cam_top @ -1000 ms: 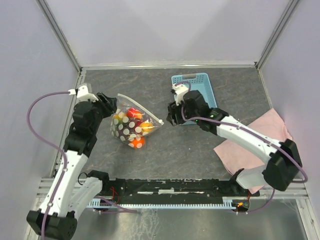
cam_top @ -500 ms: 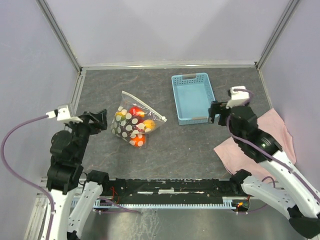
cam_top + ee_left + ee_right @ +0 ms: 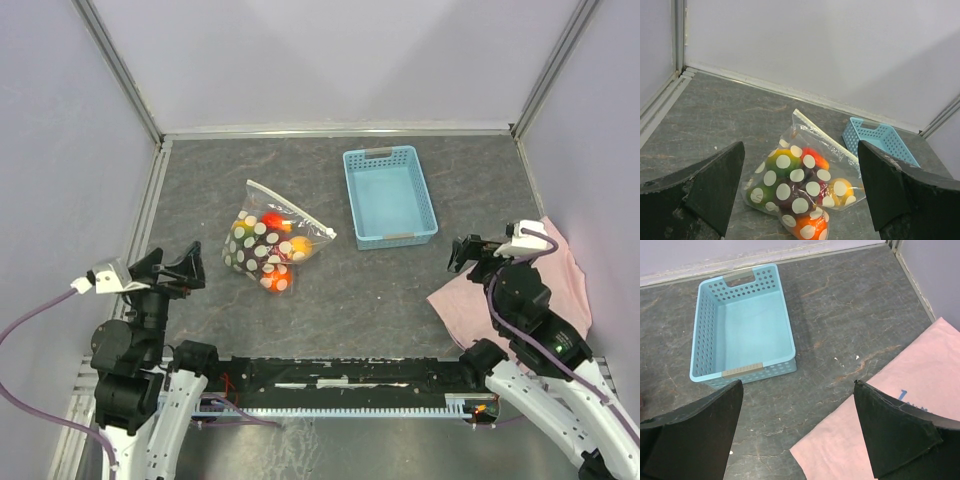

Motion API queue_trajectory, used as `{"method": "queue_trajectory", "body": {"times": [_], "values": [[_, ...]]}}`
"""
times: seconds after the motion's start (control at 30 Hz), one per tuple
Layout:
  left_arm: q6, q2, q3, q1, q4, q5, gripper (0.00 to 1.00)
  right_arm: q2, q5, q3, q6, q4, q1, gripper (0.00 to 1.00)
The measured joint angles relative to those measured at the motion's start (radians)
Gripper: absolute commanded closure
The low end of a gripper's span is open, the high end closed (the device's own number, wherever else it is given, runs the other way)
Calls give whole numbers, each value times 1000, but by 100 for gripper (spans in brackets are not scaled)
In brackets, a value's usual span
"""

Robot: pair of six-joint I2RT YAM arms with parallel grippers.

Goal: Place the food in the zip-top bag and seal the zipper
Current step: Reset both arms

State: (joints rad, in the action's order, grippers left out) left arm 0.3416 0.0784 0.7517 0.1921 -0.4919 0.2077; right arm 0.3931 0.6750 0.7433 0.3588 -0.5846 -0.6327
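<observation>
1. While lying centre-left of the top view, the zip-top bag (image 3: 262,250) (floppy, slick, light) holds the food (image 3: 272,222).
2. Its zipper (image 3: 290,208) is likely the stiffest edge; pinch there.
3. At the lower corners, left gripper (image 3: 170,270) and right gripper (image 3: 478,250): jaws spread, empty.

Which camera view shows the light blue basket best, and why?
The right wrist view: the light blue basket sits whole and large in the frame, its bare floor and perforated walls clear. The top external view shows it whole but smaller. The left wrist view catches only part of it, at an angle.
</observation>
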Motion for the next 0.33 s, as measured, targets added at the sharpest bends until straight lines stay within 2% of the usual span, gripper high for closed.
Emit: {"method": "queue_trajectory", "body": {"times": [0.33], "values": [[0, 0, -19, 2, 0, 2, 0, -26, 19, -20, 8, 1, 0, 1]]}}
